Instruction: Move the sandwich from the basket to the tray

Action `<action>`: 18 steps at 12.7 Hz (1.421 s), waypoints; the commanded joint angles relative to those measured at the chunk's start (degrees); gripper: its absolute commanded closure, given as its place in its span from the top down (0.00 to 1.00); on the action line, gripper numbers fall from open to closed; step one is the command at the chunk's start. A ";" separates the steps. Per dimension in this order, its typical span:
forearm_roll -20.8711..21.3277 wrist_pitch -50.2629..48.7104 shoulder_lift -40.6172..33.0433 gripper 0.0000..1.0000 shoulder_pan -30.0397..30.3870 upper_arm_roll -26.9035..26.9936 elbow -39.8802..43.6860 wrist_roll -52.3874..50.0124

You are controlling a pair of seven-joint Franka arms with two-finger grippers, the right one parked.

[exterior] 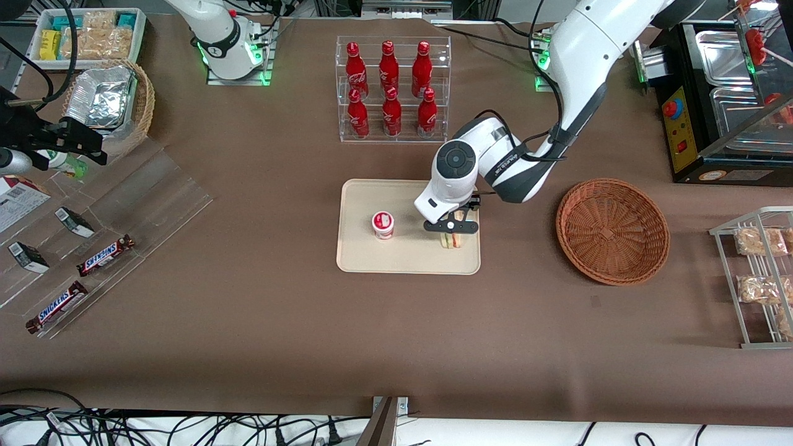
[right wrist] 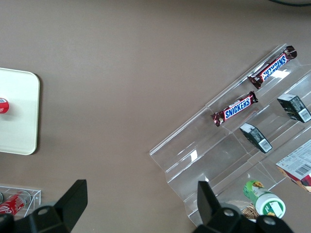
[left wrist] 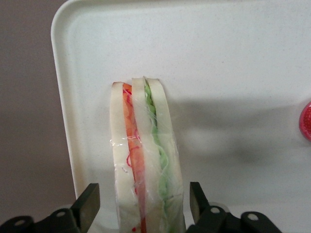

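The gripper (left wrist: 141, 206) stands wide around the sandwich (left wrist: 146, 160) near the tray (left wrist: 233, 58) edge; a snagging finger could topple it.

A brown covering is stretching across the whole table (exterior: 248, 347), lying mostly flat with faint creases near the edge closest to the front camera. Below that edge, black cables (exterior: 155, 427) are trailing over a white surface. Even overhead light is falling on the table, casting only soft shadows.

The end effector (exterior: 451, 227) partly hides the sandwich (exterior: 454, 239).
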 commanded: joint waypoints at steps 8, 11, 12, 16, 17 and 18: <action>-3.33 -15.91 -7.18 1.00 4.29 -0.16 13.77 -2.20; -3.77 -19.45 -11.48 1.00 7.89 -0.16 13.78 -2.38; -3.77 -20.76 -12.54 1.00 8.77 -0.16 13.78 -2.38; -4.29 -22.18 -15.36 1.00 12.47 -0.25 13.87 -2.12; -4.99 -22.27 -15.88 1.00 13.08 -0.25 13.87 -1.77; -5.09 -22.96 -15.97 1.00 13.96 -0.34 13.96 -1.59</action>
